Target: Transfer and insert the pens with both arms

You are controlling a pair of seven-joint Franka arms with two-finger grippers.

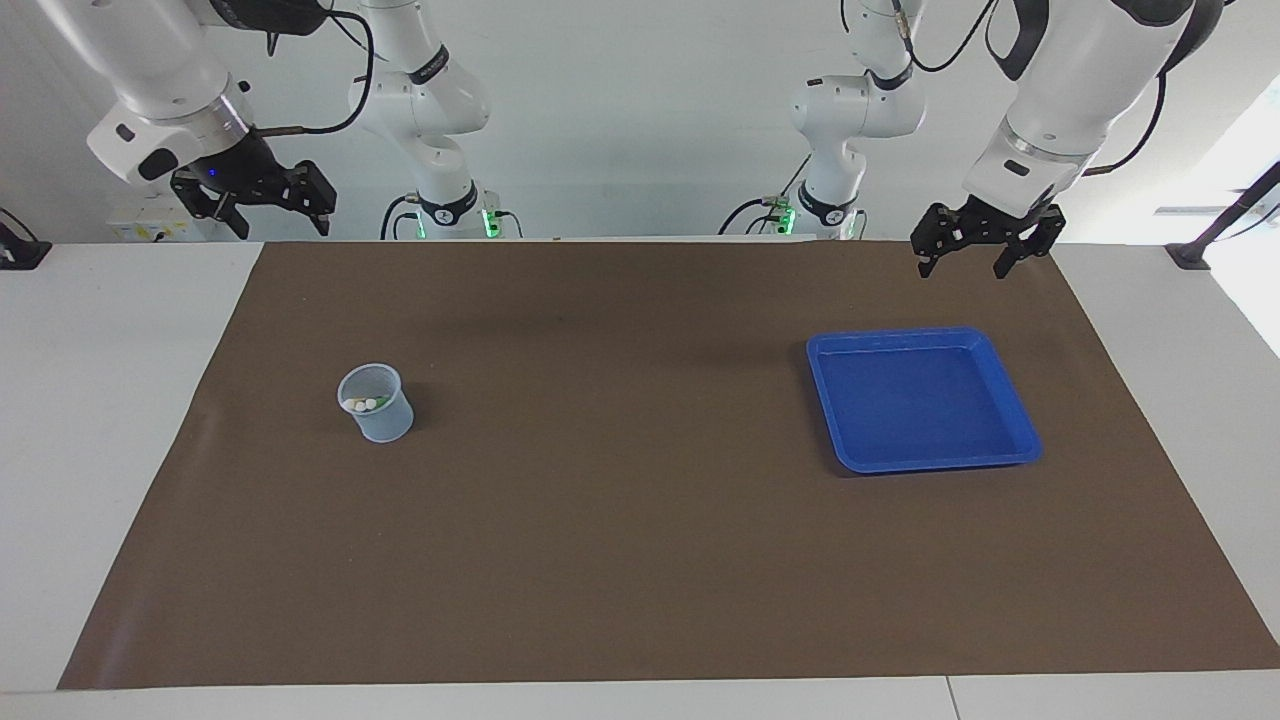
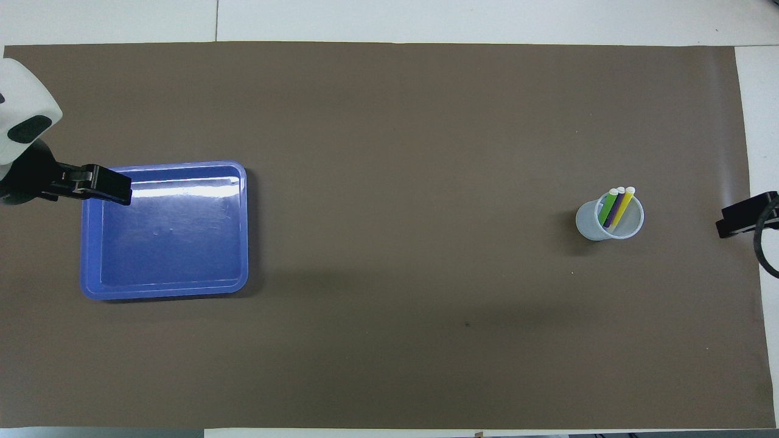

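1. A white worktop (image 1: 120,420) carries a wide brown mat (image 1: 640,560), with a pale wall at the robots' end; two smaller white arms with green lights stand idle there.

2. The three pens (image 2: 617,207), green, purple and yellow, stand together in a small clear cup (image 2: 608,224) on the mat toward the right arm's end. They lean with their pale caps up against the rim. They sit well below and well apart from both sets of jaws; nothing touches them.

3. A blue tray (image 1: 1010,400) lies empty toward the left arm's end, below and just forward of the left gripper's jaws.

4. Risks, as I judge them: the pens are bunched tight, so jaws coming down on one could nudge its neighbours or pinch two at once. The cup looks light and could tip or slide if a pen drags on the rim. A handover between arms could drop a slim pen if one side releases early.

5. The right gripper (image 1: 268,205) hangs high over the mat's edge at the robots' end, jaws spread and holding nothing. The left gripper (image 1: 985,245) hangs likewise, pointing down, jaws spread and empty. Both arms wait.
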